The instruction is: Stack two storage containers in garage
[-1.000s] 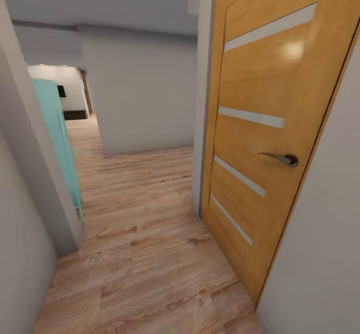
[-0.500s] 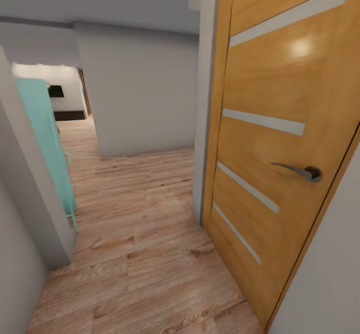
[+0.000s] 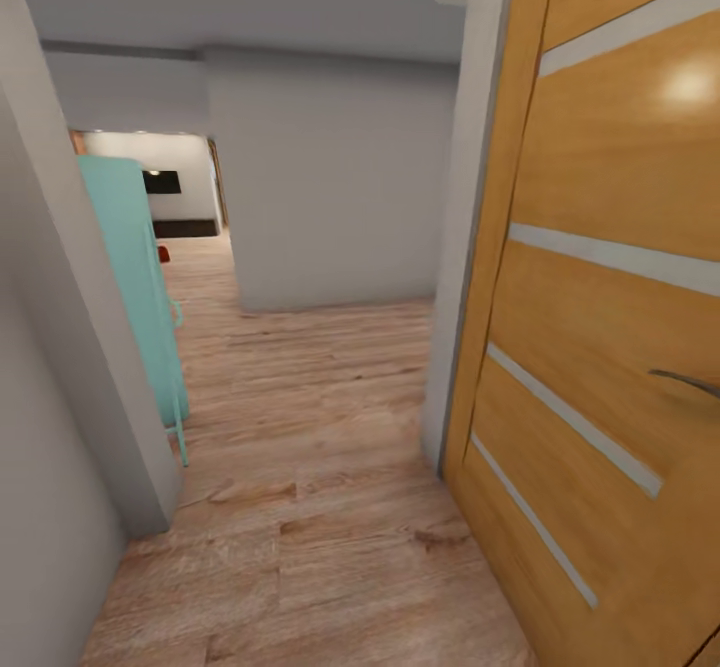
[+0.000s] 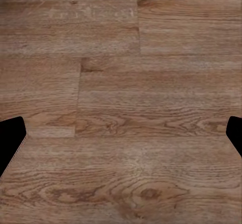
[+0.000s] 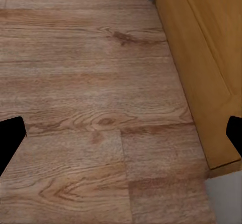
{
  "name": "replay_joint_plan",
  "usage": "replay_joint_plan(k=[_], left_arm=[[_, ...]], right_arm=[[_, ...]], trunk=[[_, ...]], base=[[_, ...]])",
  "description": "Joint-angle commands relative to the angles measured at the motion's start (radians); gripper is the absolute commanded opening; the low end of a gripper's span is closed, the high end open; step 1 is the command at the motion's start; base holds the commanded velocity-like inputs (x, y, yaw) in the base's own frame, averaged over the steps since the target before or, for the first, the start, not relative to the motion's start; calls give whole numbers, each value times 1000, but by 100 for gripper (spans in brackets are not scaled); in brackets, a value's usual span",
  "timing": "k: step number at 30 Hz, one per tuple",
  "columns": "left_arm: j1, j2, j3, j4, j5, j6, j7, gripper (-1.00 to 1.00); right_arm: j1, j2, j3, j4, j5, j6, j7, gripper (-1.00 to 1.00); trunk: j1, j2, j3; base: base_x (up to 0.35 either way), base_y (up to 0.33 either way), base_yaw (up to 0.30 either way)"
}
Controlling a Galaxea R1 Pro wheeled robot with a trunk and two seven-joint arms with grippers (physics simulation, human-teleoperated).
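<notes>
Robot in hallway on wood plank floor [image 3: 320, 507], beside orange-brown door [image 3: 610, 347]. Left gripper [image 4: 121, 133] and right gripper [image 5: 121, 136] spread wide, holding nothing. Small red object [image 3: 163, 253] far down corridor, possibly container; cannot tell. Judgement: nothing carried, whole task left.

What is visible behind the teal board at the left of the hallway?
Behind the teal board a far room shows a white wall, a black panel and a small red thing on the floor. The board and the walls hide the rest.
</notes>
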Motion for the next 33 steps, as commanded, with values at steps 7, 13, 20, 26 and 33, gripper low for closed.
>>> replay_joint_plan(k=[7,13,20,26,33], left_arm=[[0,-1,3,-1,-6,-1,3,100],[0,1,3,-1,-6,0,3,100],[0,4,4,-143,-6,303,1,100],[0,-4,0,-200,-11,449,3,100],[0,-7,-3,-227,-13,459,-3,100]], right_arm=[[0,1,0,-113,8,188,3,100],[-1,0,-1,-193,7,348,9,100],[-2,1,-1,-215,3,388,4,100],[-4,1,-1,-217,1,423,3,100],[-5,1,-1,-215,3,427,3,100]], trunk=[[1,0,-1],[1,0,-1],[1,0,-1],[1,0,-1],[1,0,-1]], base=[[327,0,299],[327,0,300],[327,0,300],[327,0,260],[327,0,61]])
